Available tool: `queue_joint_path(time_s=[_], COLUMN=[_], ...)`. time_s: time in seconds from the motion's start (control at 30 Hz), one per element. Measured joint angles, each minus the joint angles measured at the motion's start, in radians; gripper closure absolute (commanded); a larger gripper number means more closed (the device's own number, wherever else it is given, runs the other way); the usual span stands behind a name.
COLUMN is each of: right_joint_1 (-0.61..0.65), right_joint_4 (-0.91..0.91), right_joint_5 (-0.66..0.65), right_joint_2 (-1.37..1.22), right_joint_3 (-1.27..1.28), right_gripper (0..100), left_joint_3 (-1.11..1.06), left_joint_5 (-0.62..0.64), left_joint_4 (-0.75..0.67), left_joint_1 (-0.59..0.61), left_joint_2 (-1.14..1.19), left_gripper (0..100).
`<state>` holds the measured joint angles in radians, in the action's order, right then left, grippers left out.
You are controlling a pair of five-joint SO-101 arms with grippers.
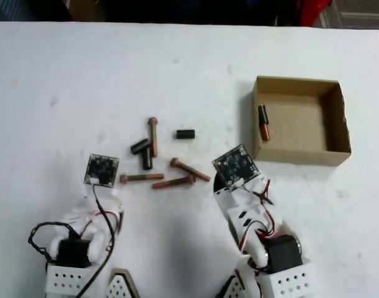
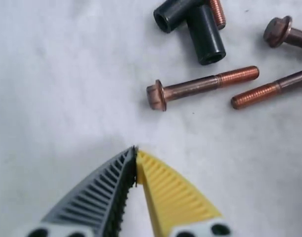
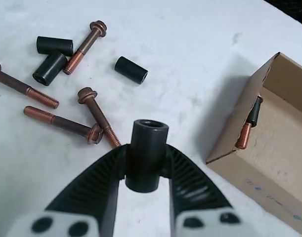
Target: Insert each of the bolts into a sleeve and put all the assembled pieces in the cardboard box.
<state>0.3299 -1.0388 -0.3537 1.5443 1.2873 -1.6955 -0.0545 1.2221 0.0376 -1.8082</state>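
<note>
My right gripper (image 3: pixel 147 152) is shut on an upright black sleeve (image 3: pixel 147 140), held above the table between the loose parts and the cardboard box (image 3: pixel 284 163). The box (image 1: pixel 335 118) holds one assembled bolt-and-sleeve piece (image 1: pixel 263 122) (image 3: pixel 249 122). Several copper bolts (image 1: pixel 173 182) lie at the table's middle with three loose black sleeves (image 1: pixel 185 134) (image 1: pixel 139 146) (image 1: pixel 147 159). My left gripper (image 2: pixel 136 152) is shut and empty, its tips a short way from the head of the nearest bolt (image 2: pixel 200 87). Two sleeves (image 2: pixel 207 34) lie beyond that bolt.
The white table (image 1: pixel 65 81) is bare to the left and behind the parts. The right arm's wrist (image 1: pixel 236 166) sits just left of the box's front corner. The left arm's wrist (image 1: pixel 102 169) is beside the leftmost bolt (image 1: pixel 141 177).
</note>
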Motion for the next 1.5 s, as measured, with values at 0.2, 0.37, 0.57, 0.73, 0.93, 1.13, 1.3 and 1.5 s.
queue_joint_path(time_s=[0.2,0.37,0.57,0.73,0.93,1.13,1.3,1.5], right_joint_1=[-0.075,-0.098,-0.098,-0.098,-0.098,-0.097,-0.097,-0.097], right_joint_4=[0.028,0.109,0.123,0.123,0.078,0.040,0.040,0.074], right_joint_5=[0.034,0.095,0.104,0.104,0.104,0.104,0.104,0.104], right_joint_2=[0.003,0.003,0.003,0.017,0.175,0.239,0.249,0.250], right_joint_3=[0.055,0.114,0.129,0.129,0.129,0.129,0.141,0.198], right_gripper=[98.2,98.2,98.2,98.2,98.2,98.2,98.2,98.2], left_joint_3=[0.002,0.087,0.216,0.328,0.528,0.718,0.858,1.020], left_joint_5=[-0.092,-0.106,-0.112,-0.112,-0.112,-0.112,-0.104,0.038], left_joint_4=[-0.052,-0.057,-0.014,0.041,0.057,0.057,0.048,0.011], left_joint_1=[0.000,0.000,0.000,0.000,0.000,0.000,-0.043,-0.169], left_joint_2=[0.000,0.000,-0.002,0.069,0.367,0.718,0.967,1.261], left_gripper=[92,92,92,92,92,92,92,89])
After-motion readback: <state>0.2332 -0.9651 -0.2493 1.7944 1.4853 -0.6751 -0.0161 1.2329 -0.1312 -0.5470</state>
